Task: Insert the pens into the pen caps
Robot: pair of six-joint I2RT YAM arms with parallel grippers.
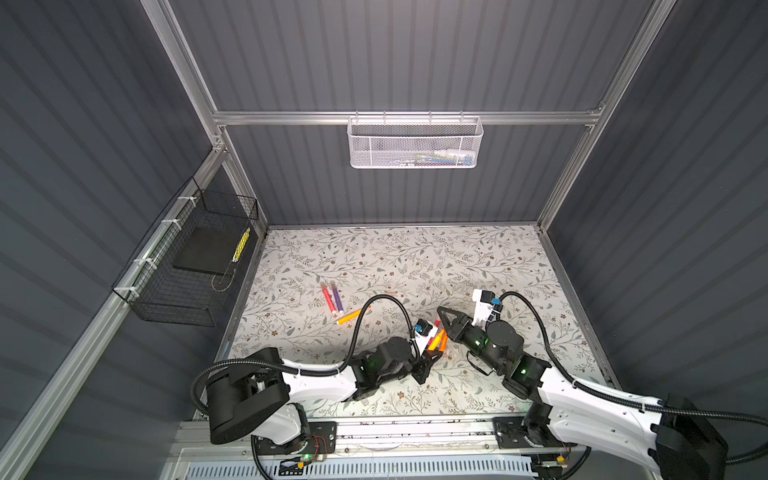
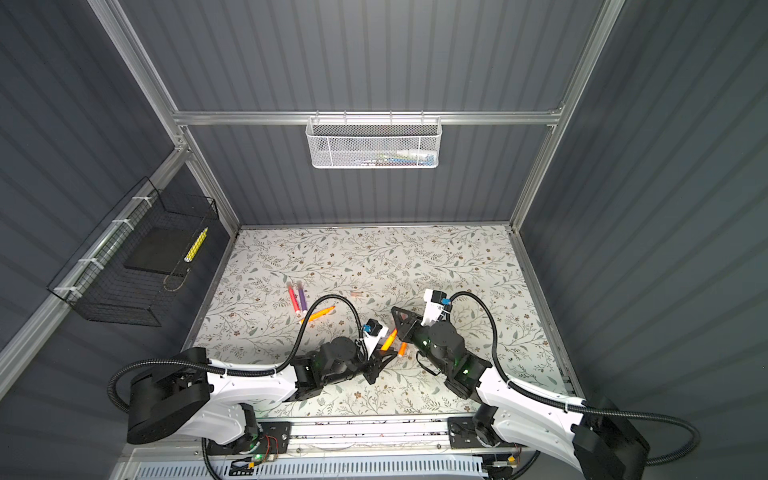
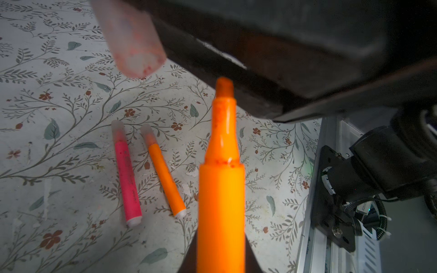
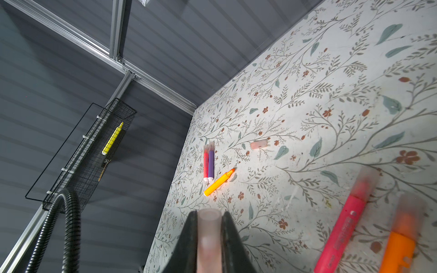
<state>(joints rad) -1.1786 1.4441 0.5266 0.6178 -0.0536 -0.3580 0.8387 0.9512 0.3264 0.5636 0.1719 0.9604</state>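
An uncapped orange pen (image 3: 221, 189) is gripped in the closed left gripper (image 3: 220, 245). Its long axis runs straight out from the jaws, and the felt tip (image 3: 224, 86) leads toward the right arm. A translucent pinkish pen cap (image 4: 209, 231) is clamped in the closed right gripper (image 4: 209, 215), open mouth outward. In the left wrist view the cap's mouth is seen just beyond the tip, apart from it and off to one side of the pen's axis, with the cap's own axis tilted against the pen's. The insertion is judged to turn on removing that sideways offset and lining up the two axes. On the floral table (image 4: 331, 71) a capped pink pen (image 4: 343, 227) and a capped orange pen (image 4: 399, 245) lie side by side near the grippers. Farther off lie a capped red pen (image 4: 206, 163), a capped purple pen (image 4: 211, 163), an uncapped orange-yellow pen (image 4: 218, 182) and a loose cap (image 4: 259, 144). Print is seen on the pink pen's barrel, but it cannot be read.
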